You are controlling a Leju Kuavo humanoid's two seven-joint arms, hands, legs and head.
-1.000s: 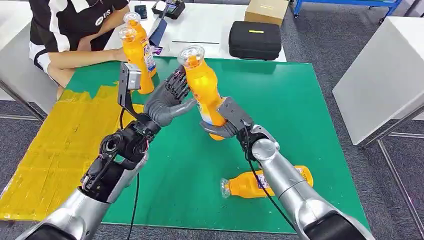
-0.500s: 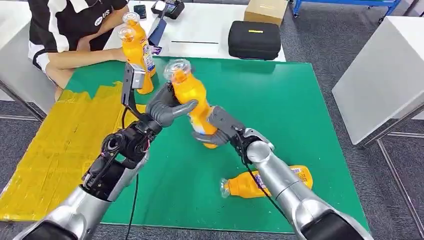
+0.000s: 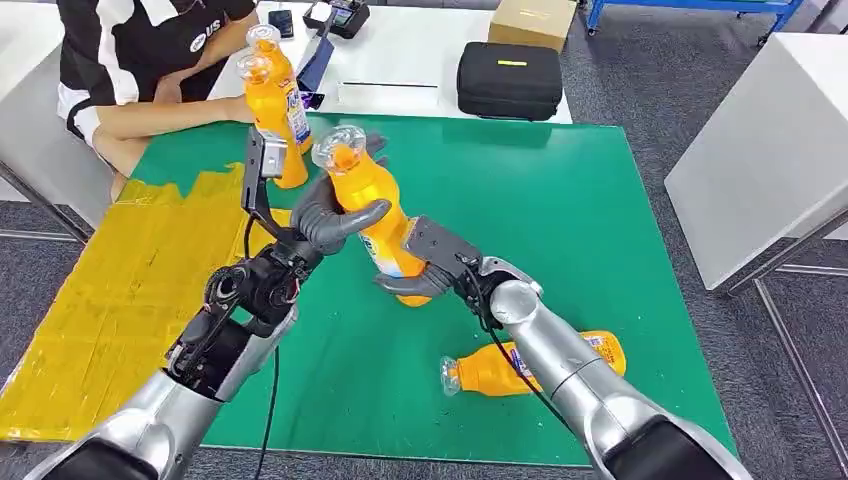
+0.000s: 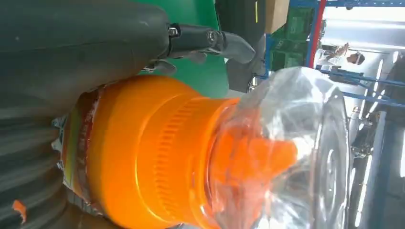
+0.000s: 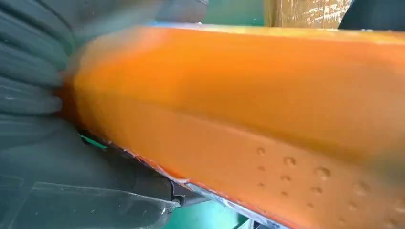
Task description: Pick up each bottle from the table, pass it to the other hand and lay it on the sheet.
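Observation:
An orange bottle [image 3: 377,215] with a clear cap is held up above the green mat [image 3: 560,220], leaning toward the left. My right hand [image 3: 425,265] grips its lower part, and my left hand [image 3: 335,210] is open around its upper body just under the neck. Close up, the left wrist view has the bottle's [image 4: 157,152] neck and clear cap against my left hand [image 4: 71,52]. In the right wrist view the bottle's [image 5: 248,109] orange side lies in my right hand [image 5: 52,143]. The yellow sheet [image 3: 110,290] lies to the left. Another orange bottle [image 3: 530,365] lies on its side near the mat's front.
Two more orange bottles [image 3: 270,100] stand at the mat's far left corner, beside a seated person [image 3: 130,70]. A black case [image 3: 510,80] and a cardboard box [image 3: 533,22] sit on the white table behind. A white table [image 3: 770,150] stands at the right.
My right hand carried the bottle left and tilted it left. My left hand, earlier open beside the bottle, is still open around its upper part. My right hand keeps its grip.

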